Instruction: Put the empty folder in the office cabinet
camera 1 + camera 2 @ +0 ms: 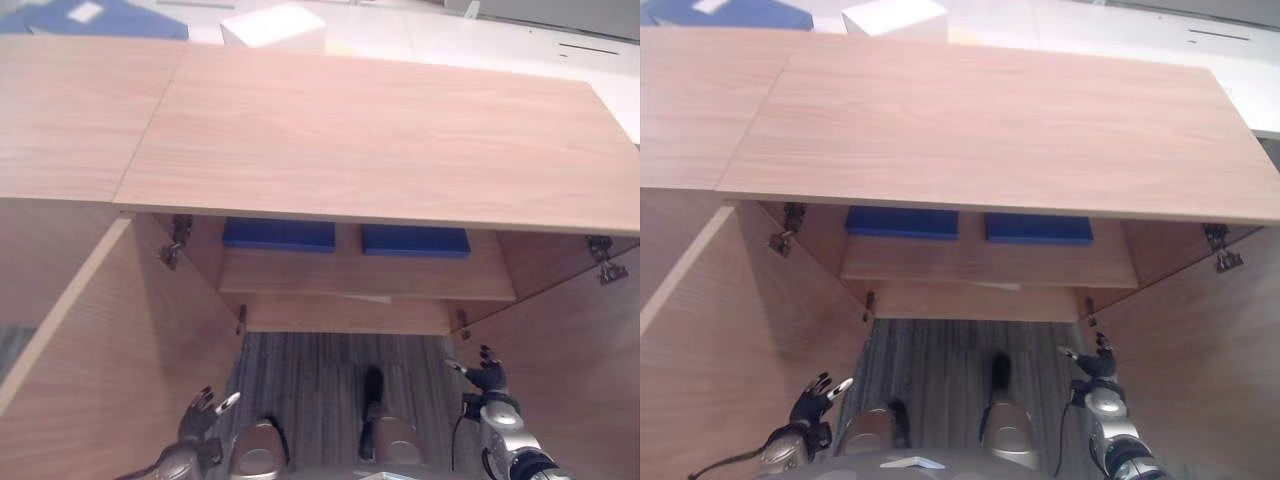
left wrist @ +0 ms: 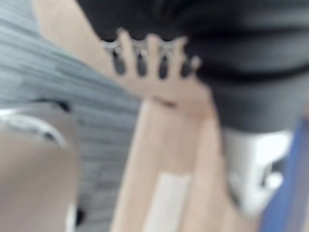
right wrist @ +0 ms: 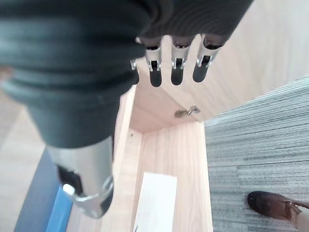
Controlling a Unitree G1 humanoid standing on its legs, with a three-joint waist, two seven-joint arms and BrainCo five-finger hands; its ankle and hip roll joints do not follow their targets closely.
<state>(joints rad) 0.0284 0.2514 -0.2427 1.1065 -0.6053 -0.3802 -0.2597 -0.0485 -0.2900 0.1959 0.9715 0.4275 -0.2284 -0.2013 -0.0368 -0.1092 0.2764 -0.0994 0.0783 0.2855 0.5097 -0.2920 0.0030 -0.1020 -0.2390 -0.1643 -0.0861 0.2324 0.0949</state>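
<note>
Both hands, left hand (image 1: 200,418) and right hand (image 1: 486,378), hang empty with fingers straight before the open cabinet (image 1: 380,150), two blue folders (image 1: 279,234) shelved inside

You've got a white box (image 1: 273,25) on the pale desk behind the unit, grey striped carpet (image 1: 320,365) in front, & a person's brown shoe (image 3: 270,205) on it.

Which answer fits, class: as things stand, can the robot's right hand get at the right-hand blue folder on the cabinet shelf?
Probably yes. Both cabinet doors stand open, the right hand hangs open and empty below, and nothing lies between it and the blue folder, though the cabinet top overhangs it.
</note>
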